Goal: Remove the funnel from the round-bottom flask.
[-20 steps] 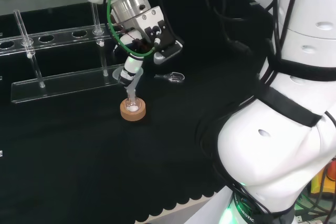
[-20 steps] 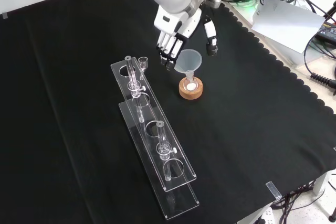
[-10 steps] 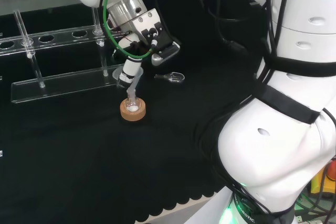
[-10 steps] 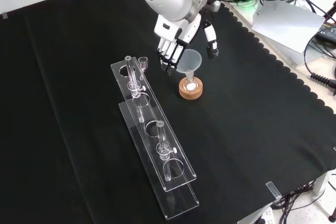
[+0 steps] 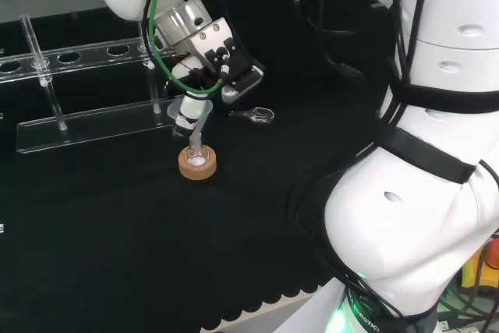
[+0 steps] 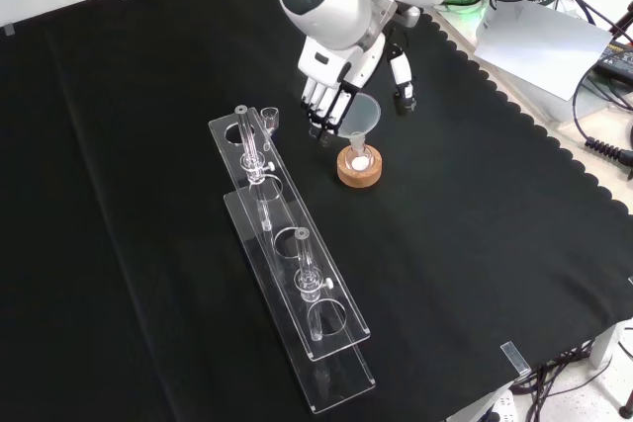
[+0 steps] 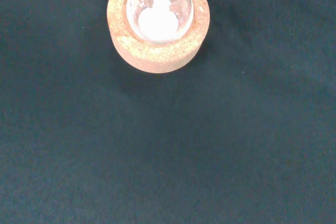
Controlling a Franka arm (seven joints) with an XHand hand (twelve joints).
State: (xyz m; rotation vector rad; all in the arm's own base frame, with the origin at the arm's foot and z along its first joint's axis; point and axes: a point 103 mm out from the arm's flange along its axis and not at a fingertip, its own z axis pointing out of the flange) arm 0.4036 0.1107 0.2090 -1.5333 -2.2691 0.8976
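A small clear round-bottom flask (image 6: 359, 158) with white powder inside sits in a cork ring stand (image 6: 358, 173) on the black cloth. A clear funnel (image 6: 359, 118) stands tilted in its neck. The hand (image 6: 329, 96) hovers just above and to the left of the funnel in the front view, fingers straight and pointing down, thumb (image 6: 404, 80) spread to the right of the funnel's cone. In the head view the hand (image 5: 214, 64) is over the flask (image 5: 196, 157) and the cork ring (image 5: 196, 166). The wrist view looks down on the cork ring (image 7: 157, 51) and the powder in the flask (image 7: 158, 20).
A clear plastic tube rack (image 6: 287, 264) with upright glass tubes lies to the left of the flask in the front view. In the head view a small clear spoon-like piece (image 5: 253, 115) lies on the cloth right of the rack (image 5: 86, 91). The arm's white links (image 5: 421, 154) stand at the right.
The hand has lowered and shifted a little toward the funnel, its fingers now closer to the cone. The flask and cork ring have not moved.
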